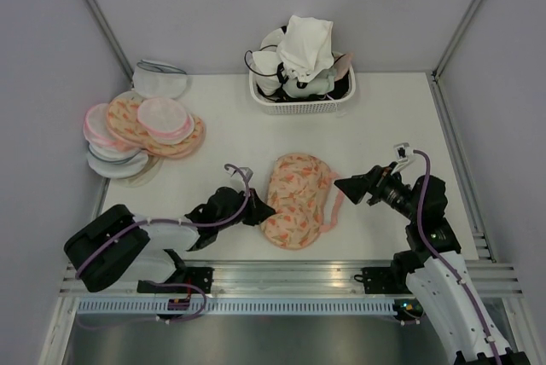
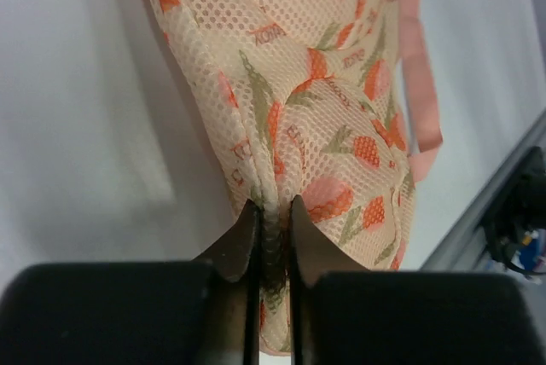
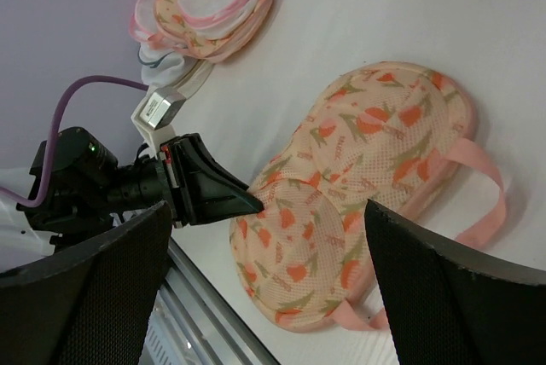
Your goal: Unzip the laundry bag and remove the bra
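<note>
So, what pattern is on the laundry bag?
Laundry bag: peach mesh, orange flowers, green leaves; left wrist view.

A white table [image 1: 384, 118] fills the enclosure, boxed in by pale grey-lilac panels: a back wall [image 1: 213, 7], a left wall [image 1: 38, 84] and a right wall [image 1: 512, 75]. Slim metal posts [image 1: 92, 2] run down to the table's two far corners. An aluminium rail [image 1: 290, 275] lines its near edge, with a slotted strip [image 1: 281, 305] just below. The light is soft and even, the shadows faint.

White table [image 1: 230, 130] with the laundry bag [image 1: 294, 199], a pile of pouches [image 1: 141, 129] (far left) and a white basket [image 1: 300, 107]
</note>
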`<state>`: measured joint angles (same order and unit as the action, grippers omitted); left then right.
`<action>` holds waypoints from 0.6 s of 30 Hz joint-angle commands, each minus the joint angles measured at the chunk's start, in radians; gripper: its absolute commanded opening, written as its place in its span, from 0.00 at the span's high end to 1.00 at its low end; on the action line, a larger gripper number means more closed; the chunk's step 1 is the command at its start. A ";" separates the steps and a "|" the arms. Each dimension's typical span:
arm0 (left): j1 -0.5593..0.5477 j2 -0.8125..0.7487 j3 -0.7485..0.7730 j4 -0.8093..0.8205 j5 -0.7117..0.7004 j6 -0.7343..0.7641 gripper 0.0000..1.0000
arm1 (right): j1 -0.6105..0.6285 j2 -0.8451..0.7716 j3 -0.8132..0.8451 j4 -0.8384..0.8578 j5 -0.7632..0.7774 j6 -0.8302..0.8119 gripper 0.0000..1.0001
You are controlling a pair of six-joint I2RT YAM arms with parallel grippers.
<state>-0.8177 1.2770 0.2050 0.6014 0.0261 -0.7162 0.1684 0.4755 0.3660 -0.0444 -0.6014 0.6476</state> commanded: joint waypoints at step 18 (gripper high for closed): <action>0.003 -0.154 0.494 -0.684 -0.431 0.211 0.98 | 0.006 -0.040 -0.027 -0.026 0.058 -0.023 0.02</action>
<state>-0.8188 1.1614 0.5842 0.2279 -0.0643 -0.6350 0.1726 0.4442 0.3443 -0.0814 -0.5606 0.6334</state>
